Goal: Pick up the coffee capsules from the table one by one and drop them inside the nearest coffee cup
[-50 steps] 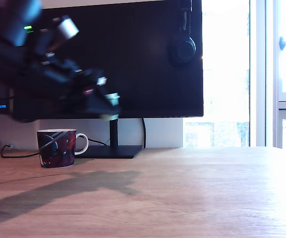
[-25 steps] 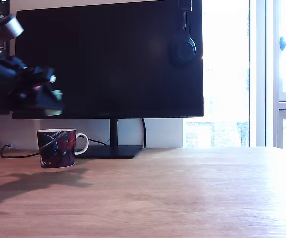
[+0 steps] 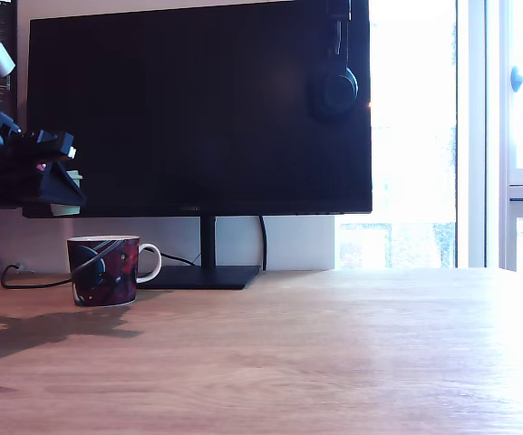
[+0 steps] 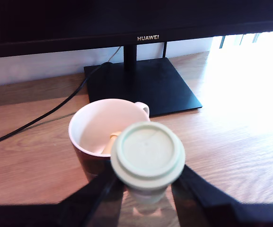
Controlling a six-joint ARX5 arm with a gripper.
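Observation:
My gripper [image 3: 59, 188] hangs at the exterior view's left, above the coffee cup [image 3: 105, 270] and a little to its left. It is shut on a pale mint-green coffee capsule [image 4: 148, 155], whose wide flanged rim faces the wrist camera. Dark fingers [image 4: 97, 190] press on both sides of the capsule's body. The cup [image 4: 103, 126] stands on the wooden table [image 3: 334, 353] with its white inside open just beyond the capsule. A small tan object [image 4: 111, 141] lies inside it. In the exterior view only slivers of the capsule [image 3: 62, 209] show.
A large dark monitor [image 3: 207, 109] on a black stand [image 4: 143, 82] rises right behind the cup. A black cable [image 4: 41, 118] runs along the table beside the cup. Headphones [image 3: 335, 89] hang at the monitor's upper right. Bright windows fill the exterior view's right.
The arm has swung toward the exterior view's left, from in front of the monitor to above the cup's left side. Its shadow on the table moved left with it.

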